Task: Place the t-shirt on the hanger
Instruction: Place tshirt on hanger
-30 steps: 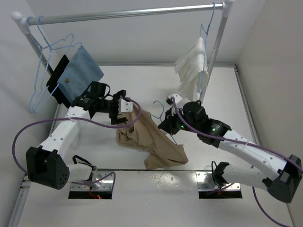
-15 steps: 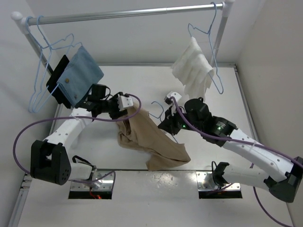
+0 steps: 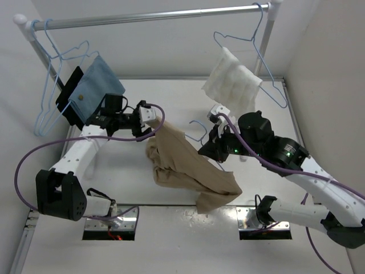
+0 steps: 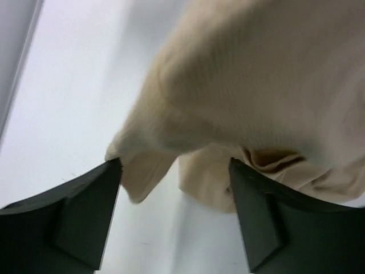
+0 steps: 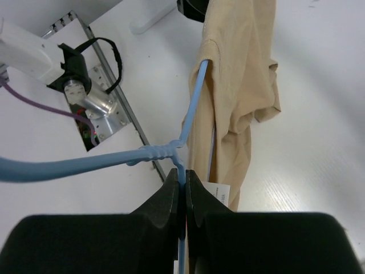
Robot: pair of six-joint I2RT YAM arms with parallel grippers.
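The tan t-shirt (image 3: 188,165) hangs draped on a pale-blue wire hanger (image 5: 154,154), above the table. One hanger arm runs into the shirt's neck in the right wrist view (image 5: 239,85). My right gripper (image 5: 183,184) is shut on the hanger wire just below its twisted neck. In the top view it (image 3: 215,140) sits right of the shirt, with the hook (image 3: 197,128) beside it. My left gripper (image 4: 175,164) is open, with the shirt's edge (image 4: 251,91) just ahead of its jaws. In the top view it (image 3: 149,123) is at the shirt's upper left corner.
A metal rail (image 3: 148,17) crosses the back. Spare blue hangers (image 3: 51,85) and a blue cloth (image 3: 97,91) hang at its left end. A white cloth (image 3: 231,80) on a hanger hangs at its right, swung out. The arms' base plates (image 3: 111,220) line the near edge.
My right arm has moved right and up with the hanger, carrying the t-shirt right. My left gripper has barely moved, still at the shirt's edge. The white cloth's hanger has swung right.
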